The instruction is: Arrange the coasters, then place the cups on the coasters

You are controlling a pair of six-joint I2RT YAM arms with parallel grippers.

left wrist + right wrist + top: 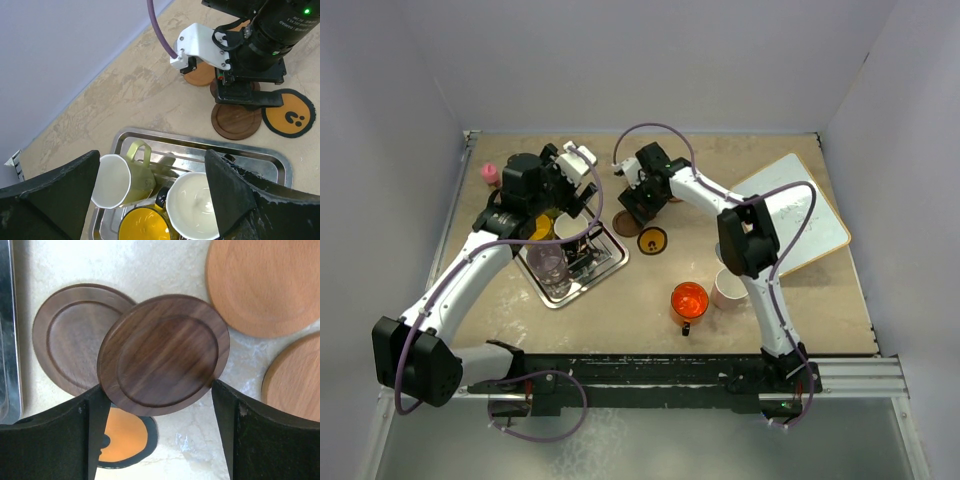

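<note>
My right gripper point(156, 395) is closing on a dark brown coaster point(163, 354), whose rim touches both fingers; it hangs over a second dark brown coaster point(70, 335) and a black one with an orange face point(125, 440). Two light brown coasters point(265, 285) point(295, 380) lie to the right. My left gripper point(152, 185) stands open above the silver tray point(200, 142), over a pale green mug point(122, 177), a yellow mug point(145, 225) and a white-lined mug point(195, 205). A clear glass mug point(550, 268) stands in the tray's near end. A red-orange mug point(689, 301) and a pink mug point(728, 288) stand on the table.
A small pink-capped bottle point(490, 174) stands at the far left. A white board point(800, 215) lies at the right. The right arm's wrist point(260, 45) hangs close beyond the tray. Walls close in the table at the back and both sides.
</note>
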